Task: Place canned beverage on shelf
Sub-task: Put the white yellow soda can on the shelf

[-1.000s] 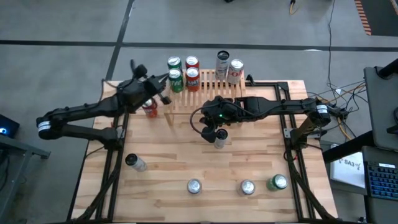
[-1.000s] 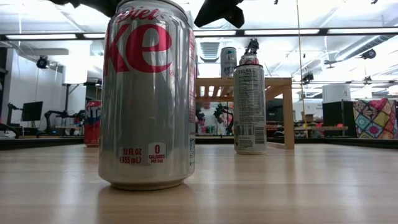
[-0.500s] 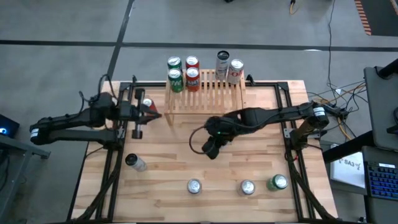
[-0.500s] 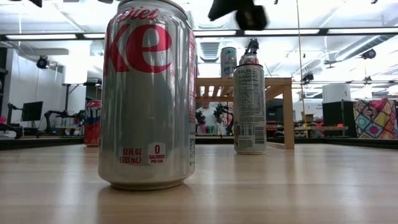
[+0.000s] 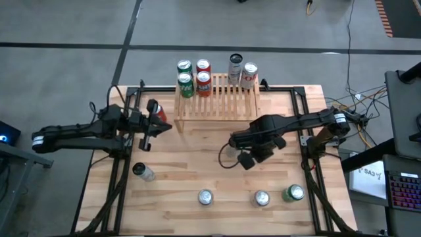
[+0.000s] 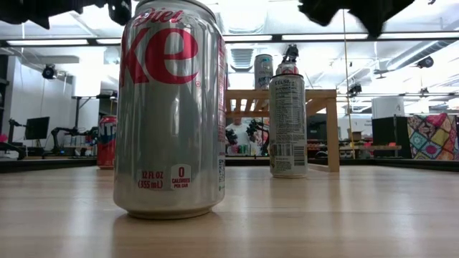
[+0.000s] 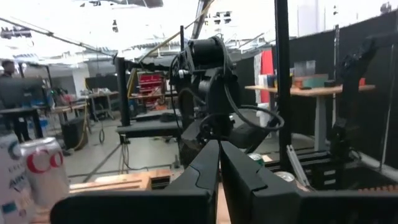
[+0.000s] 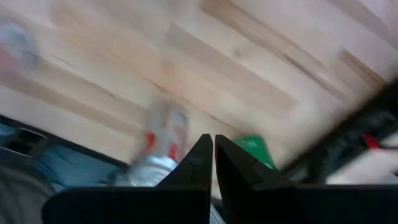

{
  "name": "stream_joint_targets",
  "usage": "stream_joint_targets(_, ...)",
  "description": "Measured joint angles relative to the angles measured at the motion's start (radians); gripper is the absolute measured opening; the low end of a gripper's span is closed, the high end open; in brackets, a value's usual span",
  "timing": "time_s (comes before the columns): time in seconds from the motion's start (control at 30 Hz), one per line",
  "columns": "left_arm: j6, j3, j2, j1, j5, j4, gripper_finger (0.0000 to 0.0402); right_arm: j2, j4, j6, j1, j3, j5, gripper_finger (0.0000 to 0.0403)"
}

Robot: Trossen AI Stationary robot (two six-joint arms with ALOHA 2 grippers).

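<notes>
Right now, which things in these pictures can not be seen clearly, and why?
- Low view: the Diet Coke can stands close and hides much of the table; the shelf shows only partly behind the tall can.
- Right wrist view: the cans are blurred; labels unreadable.
- High view: the green can is too small to read.

A grey concrete floor (image 5: 79,26) crossed by dark seams surrounds the light-wood table (image 5: 177,164). Beyond the table, long fluorescent ceiling lights (image 6: 337,36) run over an open workshop, with a patchwork quilt (image 6: 432,136) of many colours at one side, a black partition (image 7: 367,93), a standing desk (image 7: 311,90), and a dark monitor (image 6: 37,127) far back
</notes>
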Motion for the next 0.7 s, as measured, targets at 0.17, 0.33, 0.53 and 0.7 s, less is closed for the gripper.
stream_joint_targets(0.17,-0.073,-0.007,0.001,0.0,0.0,0.023,0.0,0.0,0.008,-0.026,0.004,0.0,-0.004,0.0009)
stream_joint_targets(0.33,-0.099,0.001,0.002,0.0,0.0,0.023,0.0,0.006,0.04,-0.085,0.006,0.0,-0.003,0.0009)
stream_joint_targets(0.53,-0.095,0.015,0.002,0.0,0.0,0.023,0.0,0.008,0.077,-0.114,0.005,0.0,0.061,0.001)
stream_joint_targets(0.7,-0.092,0.027,0.004,0.0,0.0,0.024,0.0,0.008,0.093,-0.125,0.002,0.0,0.07,0.0039)
